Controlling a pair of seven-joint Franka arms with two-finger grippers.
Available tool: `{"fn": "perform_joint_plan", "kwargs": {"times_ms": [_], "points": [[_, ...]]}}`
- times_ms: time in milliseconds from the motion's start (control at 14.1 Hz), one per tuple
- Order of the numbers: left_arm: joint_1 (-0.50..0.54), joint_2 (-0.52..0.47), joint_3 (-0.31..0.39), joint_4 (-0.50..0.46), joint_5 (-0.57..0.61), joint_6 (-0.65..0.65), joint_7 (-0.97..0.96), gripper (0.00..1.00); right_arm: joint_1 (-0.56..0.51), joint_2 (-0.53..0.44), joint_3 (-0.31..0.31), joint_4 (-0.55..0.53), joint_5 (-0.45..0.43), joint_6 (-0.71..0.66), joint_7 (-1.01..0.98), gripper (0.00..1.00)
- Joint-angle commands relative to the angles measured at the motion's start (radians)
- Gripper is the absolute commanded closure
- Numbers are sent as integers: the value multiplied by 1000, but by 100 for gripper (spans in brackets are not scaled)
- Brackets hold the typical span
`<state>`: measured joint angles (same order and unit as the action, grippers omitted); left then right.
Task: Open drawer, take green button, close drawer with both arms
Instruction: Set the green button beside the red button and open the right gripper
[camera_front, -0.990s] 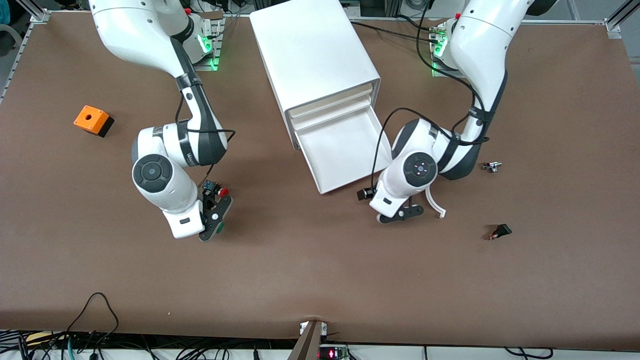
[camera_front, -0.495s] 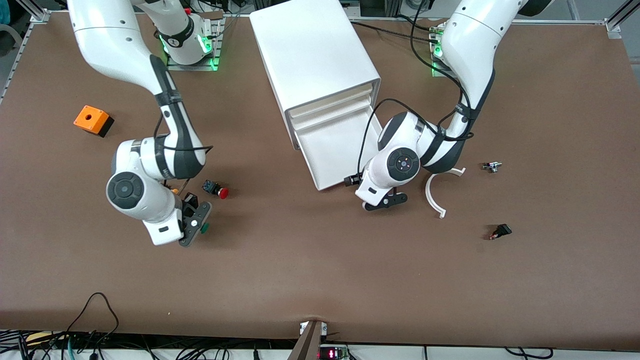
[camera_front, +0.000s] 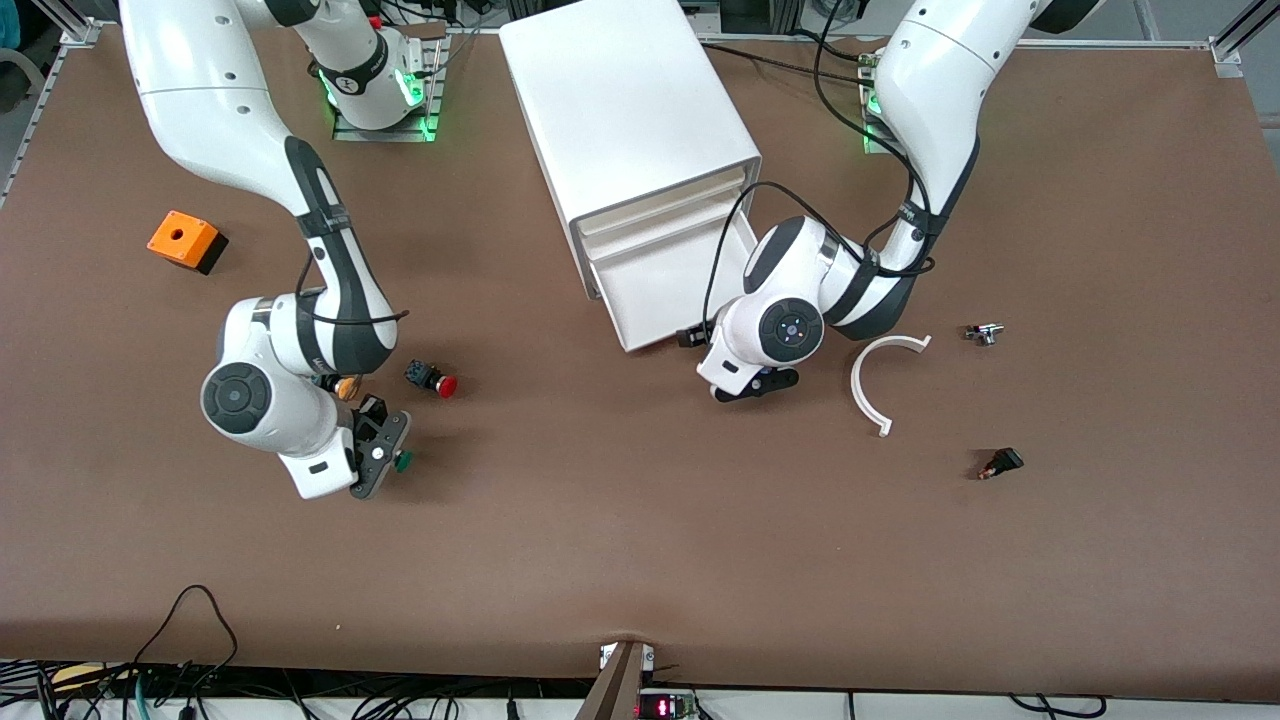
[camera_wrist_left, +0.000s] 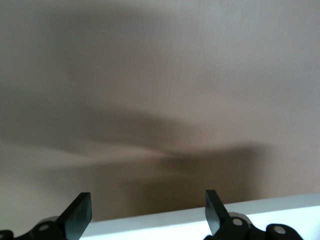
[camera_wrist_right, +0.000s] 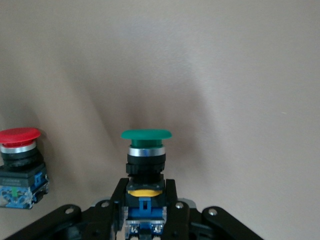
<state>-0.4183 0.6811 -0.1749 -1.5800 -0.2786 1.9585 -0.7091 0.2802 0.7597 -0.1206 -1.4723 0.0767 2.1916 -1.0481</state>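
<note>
Front view: the drawer has slid partway in, seemingly nudged by the wide-open left gripper; the right gripper clamps the button.

Drawer front hidden by left arm; orange-capped button half hidden under right arm

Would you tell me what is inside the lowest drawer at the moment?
The part of the drawer that sticks out shows only bare white floor. The left arm covers one corner, and the part within the cabinet is hidden.
</note>
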Motion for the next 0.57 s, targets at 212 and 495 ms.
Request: {"fn": "perform_joint_plan", "kwargs": {"times_ms": [212,495], "points": [[3,-12,-26,-14,-82,-81,11,0,-27,23,36,-39,6,26,-36,73],[7,0,-31,-15,-123,-105,11,0,-45,32,42,-42,17,27,-36,57]]}}
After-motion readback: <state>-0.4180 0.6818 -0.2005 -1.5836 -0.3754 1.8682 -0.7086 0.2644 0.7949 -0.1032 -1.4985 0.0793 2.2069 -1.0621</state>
